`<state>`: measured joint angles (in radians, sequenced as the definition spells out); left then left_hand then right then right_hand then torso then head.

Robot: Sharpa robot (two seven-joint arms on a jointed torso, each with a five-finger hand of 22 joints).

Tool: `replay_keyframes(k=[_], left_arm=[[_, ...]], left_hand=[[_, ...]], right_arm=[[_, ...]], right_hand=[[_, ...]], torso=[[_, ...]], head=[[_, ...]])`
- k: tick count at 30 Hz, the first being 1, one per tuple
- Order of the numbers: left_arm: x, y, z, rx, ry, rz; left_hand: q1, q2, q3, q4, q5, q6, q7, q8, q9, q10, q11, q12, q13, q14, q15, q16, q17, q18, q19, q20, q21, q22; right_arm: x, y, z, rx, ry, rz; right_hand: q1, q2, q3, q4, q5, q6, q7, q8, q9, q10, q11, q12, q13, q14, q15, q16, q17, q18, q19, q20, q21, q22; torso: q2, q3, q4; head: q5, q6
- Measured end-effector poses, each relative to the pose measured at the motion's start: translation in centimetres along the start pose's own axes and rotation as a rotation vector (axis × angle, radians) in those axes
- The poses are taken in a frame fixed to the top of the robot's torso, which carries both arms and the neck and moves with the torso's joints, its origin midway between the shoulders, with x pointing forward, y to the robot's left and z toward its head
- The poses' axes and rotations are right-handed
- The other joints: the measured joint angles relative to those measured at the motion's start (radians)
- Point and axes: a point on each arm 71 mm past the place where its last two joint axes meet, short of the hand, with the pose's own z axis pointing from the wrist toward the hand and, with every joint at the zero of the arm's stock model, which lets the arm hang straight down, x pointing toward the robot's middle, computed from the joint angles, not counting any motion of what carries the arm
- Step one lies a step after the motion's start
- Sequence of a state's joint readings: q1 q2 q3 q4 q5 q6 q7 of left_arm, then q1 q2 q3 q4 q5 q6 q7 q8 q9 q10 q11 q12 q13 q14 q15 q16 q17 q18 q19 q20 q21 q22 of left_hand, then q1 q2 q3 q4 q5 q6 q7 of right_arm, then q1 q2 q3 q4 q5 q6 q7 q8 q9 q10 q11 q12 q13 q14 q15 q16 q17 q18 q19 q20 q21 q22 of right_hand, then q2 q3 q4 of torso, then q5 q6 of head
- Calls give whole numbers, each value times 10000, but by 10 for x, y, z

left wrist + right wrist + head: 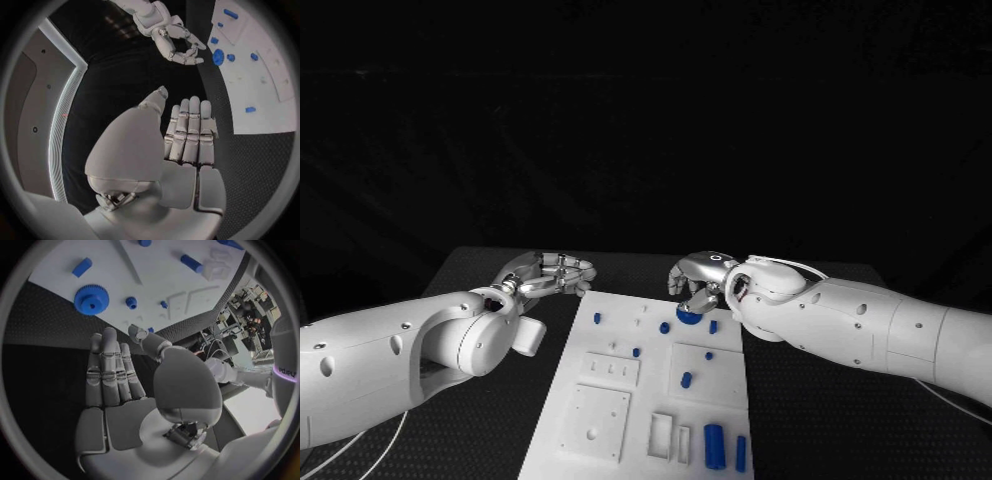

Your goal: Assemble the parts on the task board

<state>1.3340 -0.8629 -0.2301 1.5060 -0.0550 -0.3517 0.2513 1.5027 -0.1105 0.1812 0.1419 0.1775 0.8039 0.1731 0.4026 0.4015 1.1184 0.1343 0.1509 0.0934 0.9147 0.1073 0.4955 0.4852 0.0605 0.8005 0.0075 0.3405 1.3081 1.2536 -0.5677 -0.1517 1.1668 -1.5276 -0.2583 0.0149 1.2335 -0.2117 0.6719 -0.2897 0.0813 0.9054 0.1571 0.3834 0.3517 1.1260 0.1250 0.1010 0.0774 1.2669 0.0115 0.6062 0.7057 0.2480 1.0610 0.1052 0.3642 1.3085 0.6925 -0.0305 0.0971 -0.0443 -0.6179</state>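
Blue and toothed, the round plastic gear (91,299) lies flat at the far end of the white task board (625,415), just on the near side of the right hand (708,281) (fingers apart, holding nothing), nearer than the equally empty, open left hand (548,274).

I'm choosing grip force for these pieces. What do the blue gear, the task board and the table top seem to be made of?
Blue gear: probably moulded or printed plastic, matte, with an even blue colour and fine teeth round its rim. Task board: likely white rigid plastic, matte, with crisp recessed pockets. Table: black with a fine dotted texture, perhaps a rubbery or foam mat; hard to tell.
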Motion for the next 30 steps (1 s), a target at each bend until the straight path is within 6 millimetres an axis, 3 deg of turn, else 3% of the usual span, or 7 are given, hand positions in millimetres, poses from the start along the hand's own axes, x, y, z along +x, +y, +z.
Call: replay_keyframes(k=[6,15,23,30], left_arm=[[0,-4,-1,66,31,-9],[0,-6,-3,101,57,-28],[1,-6,-3,109,84,-35],[0,-6,-3,109,66,-33]], left_hand=[[0,0,0,0,-1,0,0,-8,-6,0,0,0,0,0,0,0,0,-13,0,0,0,-1],[0,0,-27,27,-2,0,0,-8,-26,0,0,0,-9,0,0,-39,-1,-21,0,0,0,-2],[39,-39,-68,-15,-2,-1,0,-55,-56,-36,36,-47,-22,0,-1,-82,10,-66,0,0,0,-3],[39,-39,-95,-42,-2,0,0,-88,-66,-36,36,-47,-31,0,-1,-82,9,-68,0,0,0,-4]], right_arm=[[4,0,1,77,60,-179],[16,8,3,-44,235,-335],[19,16,5,-227,337,-507],[24,20,6,-286,434,-615]], right_hand=[[-94,85,29,28,0,2,0,0,-29,35,-36,-1,-1,4,-3,49,131,65,0,0,143,-9],[-380,-4,29,28,0,33,-31,-1,-40,107,-35,-3,-16,19,11,77,279,66,0,1,263,-8],[-424,-54,-28,27,0,67,3,-2,-51,106,-36,-4,-26,19,12,95,338,62,0,1,314,-4],[-515,-67,-82,28,0,67,3,-6,-50,106,-36,-4,-38,19,12,95,359,57,-1,2,315,-4]], torso=[[105,-25,67],[259,-60,137],[403,-97,170],[502,-135,190]], head=[[-43,-14],[-47,-39],[-132,-68],[-118,-52]])
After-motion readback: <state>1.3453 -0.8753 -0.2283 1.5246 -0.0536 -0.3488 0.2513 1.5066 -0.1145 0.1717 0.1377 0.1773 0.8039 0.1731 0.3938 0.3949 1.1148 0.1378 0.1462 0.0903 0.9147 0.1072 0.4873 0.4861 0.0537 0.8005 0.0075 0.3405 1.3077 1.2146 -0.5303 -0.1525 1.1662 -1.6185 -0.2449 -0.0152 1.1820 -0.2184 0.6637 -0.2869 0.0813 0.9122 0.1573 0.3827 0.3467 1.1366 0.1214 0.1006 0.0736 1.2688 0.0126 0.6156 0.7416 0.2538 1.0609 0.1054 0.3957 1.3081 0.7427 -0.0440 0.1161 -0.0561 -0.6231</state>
